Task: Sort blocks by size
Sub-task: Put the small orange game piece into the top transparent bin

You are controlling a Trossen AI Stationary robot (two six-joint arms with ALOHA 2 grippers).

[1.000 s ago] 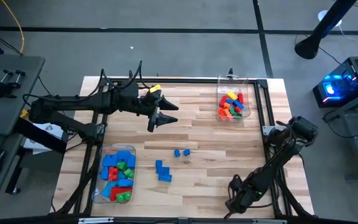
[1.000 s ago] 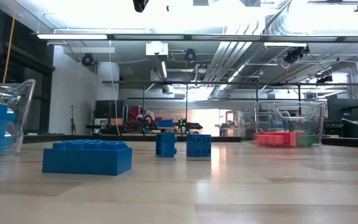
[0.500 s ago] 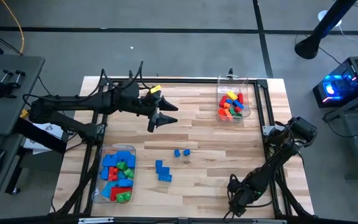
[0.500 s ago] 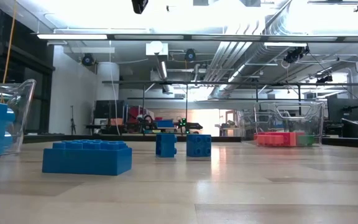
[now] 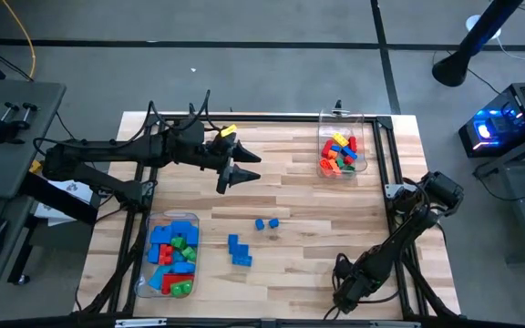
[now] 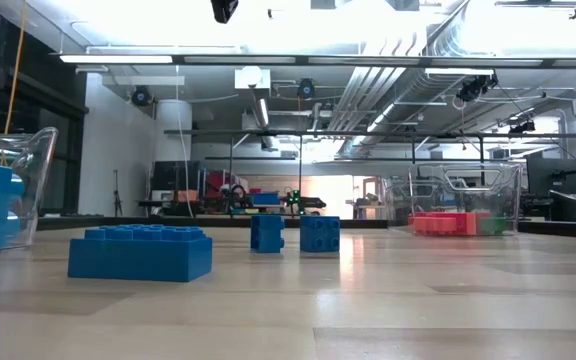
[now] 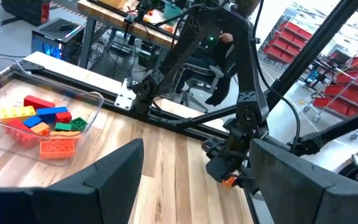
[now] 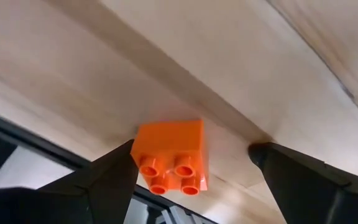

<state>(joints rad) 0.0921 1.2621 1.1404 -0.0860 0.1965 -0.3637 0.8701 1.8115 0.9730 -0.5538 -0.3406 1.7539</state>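
Observation:
A small orange block [image 8: 169,155] lies on the wood at the table's near edge, studs toward the camera, between the open fingers of my right gripper [image 8: 191,168]. That gripper is low at the near right [image 5: 346,293]. My left gripper [image 5: 241,173] is open and empty above the far-left middle of the table. One larger blue block [image 5: 239,251] and two small blue blocks [image 5: 265,223] rest on the table; they also show in the low view, the larger [image 6: 140,252] and the small ones [image 6: 293,233]. My right gripper stands open around the orange block. One finger [image 8: 114,171] lies right at the block's side [image 8: 138,149]; I cannot tell whether it touches. The other finger [image 8: 291,174] stands apart. The block rests on the table.
A clear tub [image 5: 173,255] with larger blue, red and green blocks stands near left. A clear tub [image 5: 340,150] with small mixed blocks stands far right and shows in the left wrist view [image 7: 42,118]. A dark frame rail runs along the near edge [image 8: 17,155].
My right gripper has crept a little. My left arm and the blue blocks have kept still.

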